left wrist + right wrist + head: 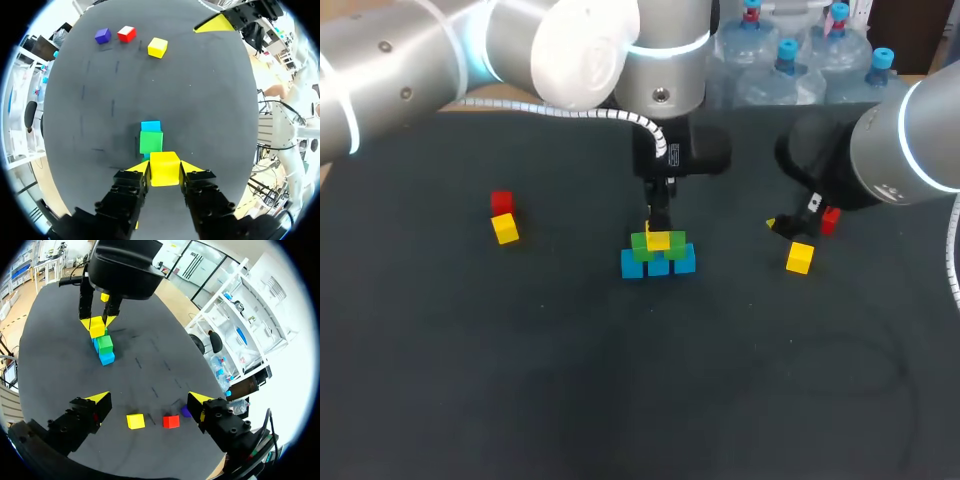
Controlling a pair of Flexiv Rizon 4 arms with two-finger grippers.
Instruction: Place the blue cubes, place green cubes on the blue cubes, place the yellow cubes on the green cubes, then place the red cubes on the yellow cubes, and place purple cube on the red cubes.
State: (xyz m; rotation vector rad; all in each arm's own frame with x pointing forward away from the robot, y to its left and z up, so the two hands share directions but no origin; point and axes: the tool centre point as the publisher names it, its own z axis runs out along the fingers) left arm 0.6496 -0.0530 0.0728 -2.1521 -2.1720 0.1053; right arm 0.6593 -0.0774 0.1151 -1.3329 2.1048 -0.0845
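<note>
yellow cube (659, 241) at frame centre, clamped in left gripper (165, 168), on or just over green cubes (641, 246) atop blue cubes (657, 264). judgement: square it to the greens, release gently, lift straight up. right gripper (149, 400) at frame right, fingers apart, empty.

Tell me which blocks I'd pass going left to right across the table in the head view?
Far-left yellow block (the red one beside it overlaps it, so I skip that) → pile of blue and green blocks → right-hand yellow block → right-hand red block.
</note>
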